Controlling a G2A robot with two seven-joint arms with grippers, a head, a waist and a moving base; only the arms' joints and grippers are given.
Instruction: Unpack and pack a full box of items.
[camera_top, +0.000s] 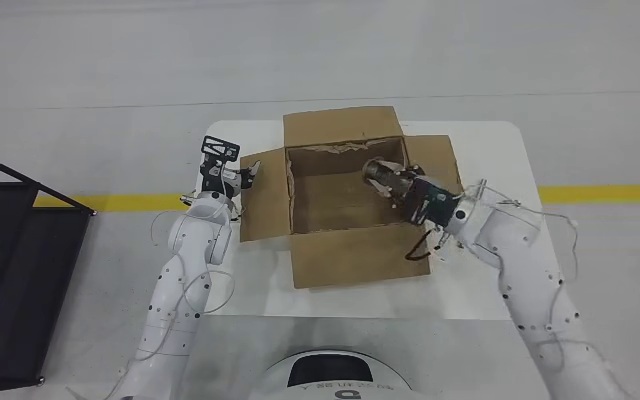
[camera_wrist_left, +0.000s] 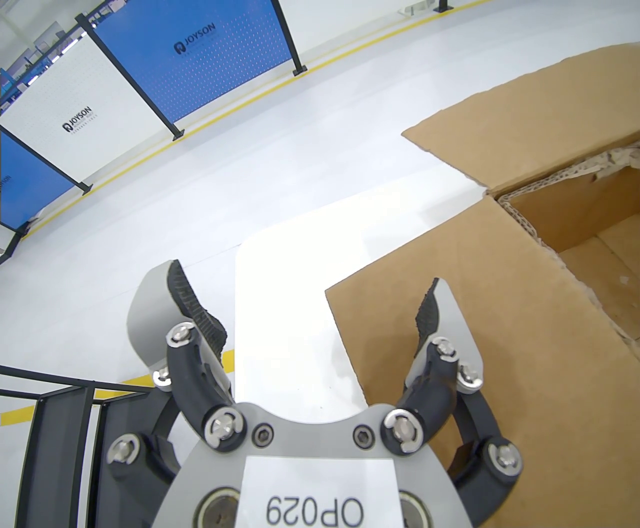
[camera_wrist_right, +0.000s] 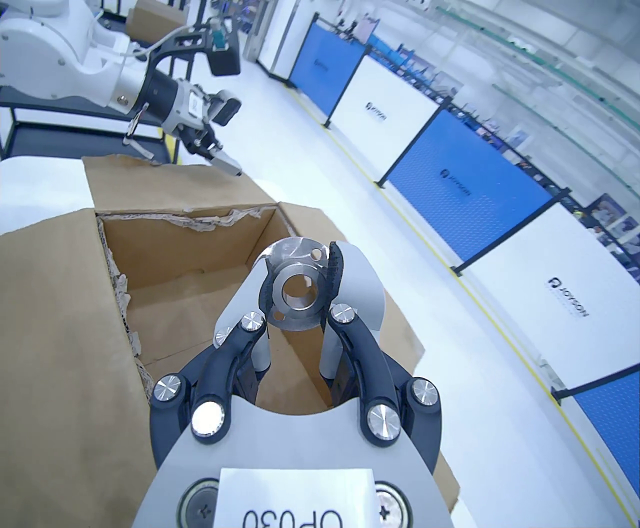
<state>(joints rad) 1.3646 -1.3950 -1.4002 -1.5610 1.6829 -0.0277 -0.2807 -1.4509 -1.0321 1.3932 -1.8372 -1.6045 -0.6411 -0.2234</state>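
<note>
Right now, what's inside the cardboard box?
Inside the cardboard box, bare floor and torn wall lining are visible, with no loose items. The right gripper, shut on a metal flange, sits over the opening and covers the floor beneath; the near wall hides the strip at its foot.

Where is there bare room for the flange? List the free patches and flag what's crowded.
Free: the box floor, inside its four walls; the table strip along the near flap; the table corner beyond the right flap. Crowded: the box's right side, where the right tool holds the flange; the left flap, under the left tool.
</note>
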